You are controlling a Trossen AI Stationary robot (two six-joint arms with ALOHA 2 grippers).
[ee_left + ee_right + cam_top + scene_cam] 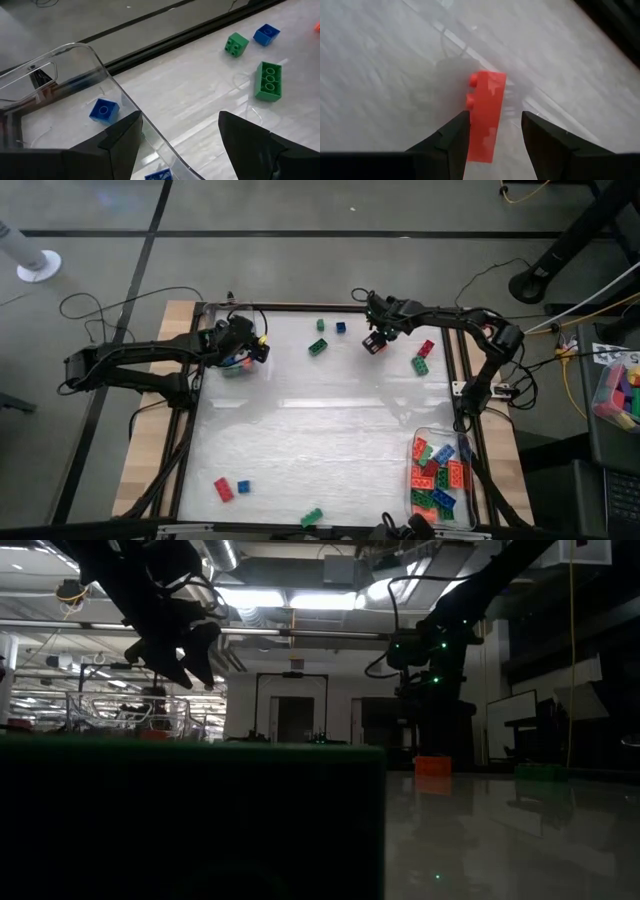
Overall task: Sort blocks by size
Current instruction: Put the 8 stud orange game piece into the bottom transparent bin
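Note:
My right gripper [375,343] [495,115] is at the far middle of the table, part open just over a red-orange block [487,112]. My left gripper [243,345] [180,117] is open above the rim of a small clear container [107,75] at the far left. A small blue block [104,110] lies in that container. Loose on the table are a long green block [318,347], a small green one [320,324], a small blue one [341,327], a red one [426,348] and a green one [420,365]. The red-orange block lies below my right gripper's two open fingers, which point steeply down from above. One finger [457,135] is over the studded side [472,105]. A gap shows toward the other finger. The block's long side runs along the fingers, and it rests on the table.
A clear bin [440,438] holding several blocks of mixed colours stands at the near right. A red block [223,489], a blue one [243,486] and a green one [311,518] lie near the front edge. The middle of the white mat is bare.

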